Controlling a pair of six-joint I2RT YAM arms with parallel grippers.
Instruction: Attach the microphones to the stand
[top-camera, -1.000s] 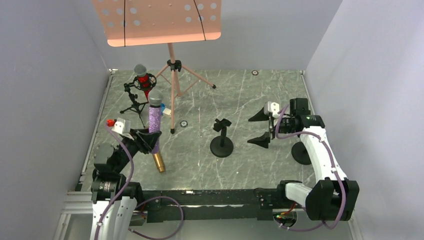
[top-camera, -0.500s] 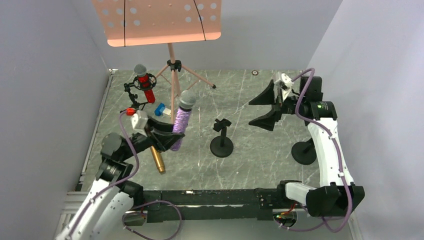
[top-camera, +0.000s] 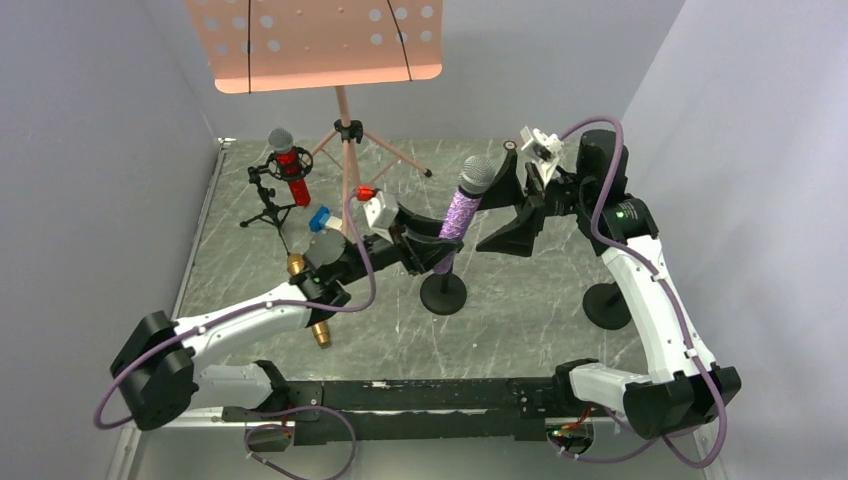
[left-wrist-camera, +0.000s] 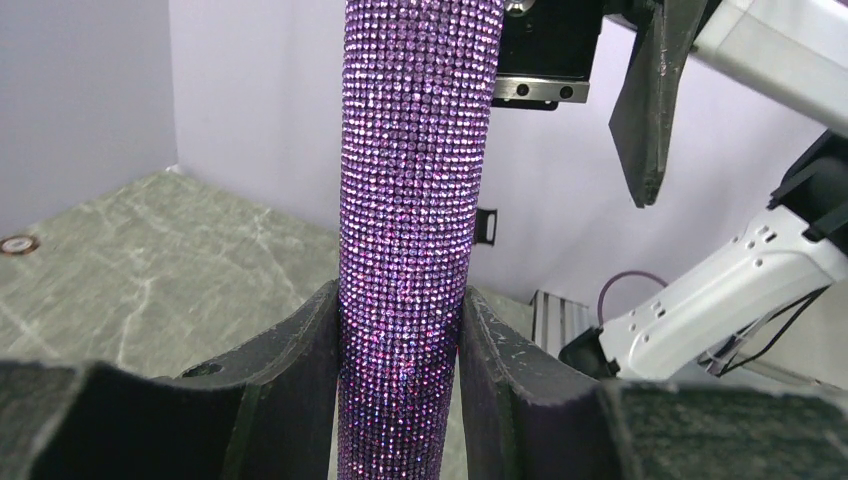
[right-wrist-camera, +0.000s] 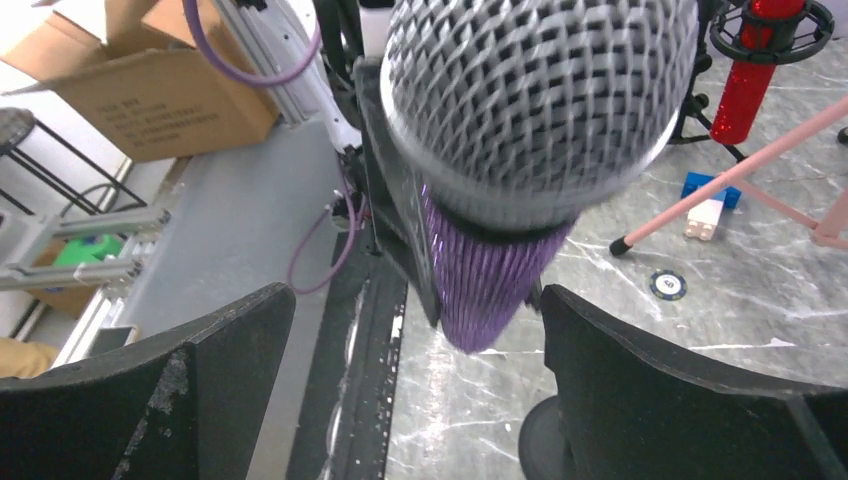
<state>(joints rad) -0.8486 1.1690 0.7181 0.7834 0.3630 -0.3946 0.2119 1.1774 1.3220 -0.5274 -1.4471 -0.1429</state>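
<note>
here the left gripper (top-camera: 432, 252) is clamped on the purple microphone (top-camera: 460, 212), held upright over the round-base stand (top-camera: 443, 293) at the middle of the desk. the right gripper (right-wrist-camera: 412, 292) stands wide open close by its mesh head. a tilted descent could miss the clip, or the right fingers could knock the head sideways.

Purple microphone (left-wrist-camera: 415, 200) sheathed in glittering studs, grey wire-mesh head (right-wrist-camera: 530, 95), matt-black left gripper (left-wrist-camera: 400, 390) fingers (left-wrist-camera: 290, 390), grey veined stone-look table (top-camera: 520, 300)
</note>
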